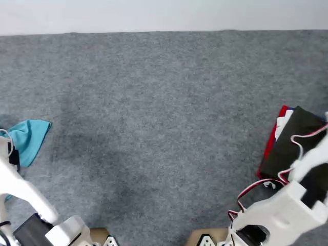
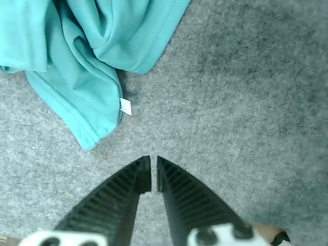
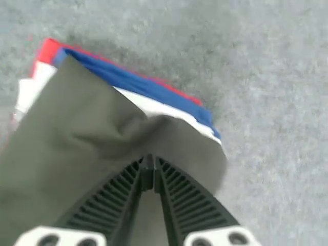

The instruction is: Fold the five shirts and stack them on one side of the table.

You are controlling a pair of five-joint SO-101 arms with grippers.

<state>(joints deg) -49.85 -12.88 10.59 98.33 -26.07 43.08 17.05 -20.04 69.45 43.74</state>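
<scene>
The black ribbed fingers of the left gripper [image 2: 152, 169] are drawn together, with a hairline slit between their tips and nothing caught in it. They are poised above bare grey felt-like table covering [image 2: 246, 102]. Near the tips but clear of them lies a crumpled teal cotton shirt [image 2: 77, 51], unfolded. Its hem is bunched, and a small white label [image 2: 125, 106] sticks out at one corner. In the high view this shirt sits at the table's left edge, beside the white left arm [image 1: 20, 189].

The right gripper [image 3: 148, 169] also has its fingers pressed together, directly over a folded dark olive-grey shirt [image 3: 77, 133]. The cloth rises in a soft ridge just ahead of the tips. Whether any fabric is nipped between them cannot be made out.

The dark shirt tops a stack. The edges of a white shirt [image 3: 154, 105], a blue shirt [image 3: 128, 82] and a red shirt [image 3: 48, 48] peek out beneath it, in that order downward. From above, the stack rests at the table's right edge, well apart from the teal shirt. The white right arm [image 1: 282, 210] reaches over it, and a red-and-white cable [image 1: 307, 133] loops across the dark cloth.
</scene>
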